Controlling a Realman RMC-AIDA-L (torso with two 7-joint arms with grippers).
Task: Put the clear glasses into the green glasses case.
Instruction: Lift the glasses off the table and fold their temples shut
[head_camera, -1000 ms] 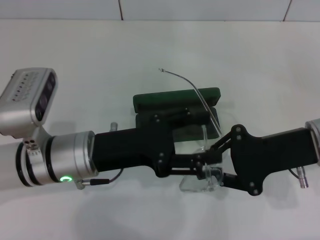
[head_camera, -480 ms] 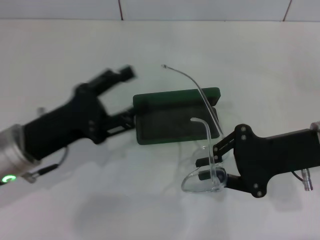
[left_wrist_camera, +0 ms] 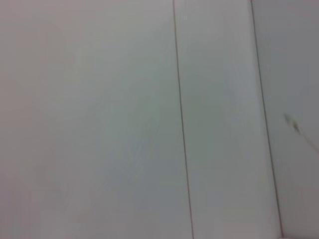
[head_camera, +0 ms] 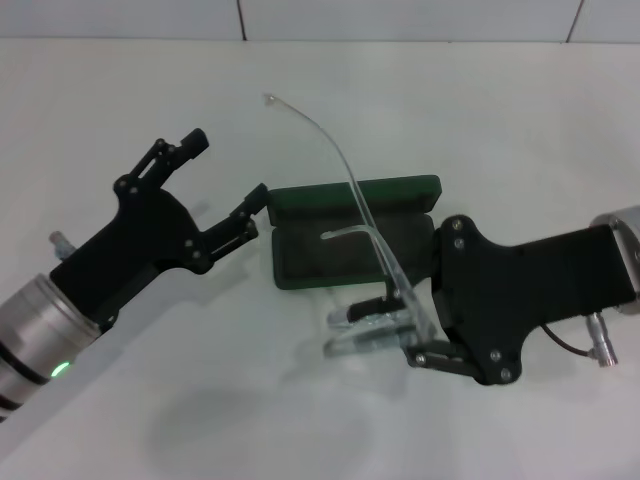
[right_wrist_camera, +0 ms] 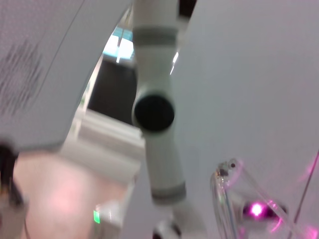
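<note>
Left gripper: black left gripper (head_camera: 225, 180) reaches in from the lower left, raised and angled toward the case's left end, its fingers (head_camera: 190, 142) spread wide with nothing between them (one tip sits just beside the lid's corner).
Table: white table (head_camera: 120, 90) lies under both arms.
Case: dark green rectangular hard glasses case (head_camera: 345, 230) lies open at the middle, lid standing at the far edge, dark grey inside facing up.
Glasses: fully transparent plastic wraparound glasses (head_camera: 375, 330) hang just in front of the case's near right part, lens low, one thin clear arm rising up over the lid, the other bending over the case's interior.
Right gripper: black right gripper (head_camera: 385, 325) comes in from the right, level and raised, its fingers (head_camera: 375, 305) pinching the lens end of the glasses.
</note>
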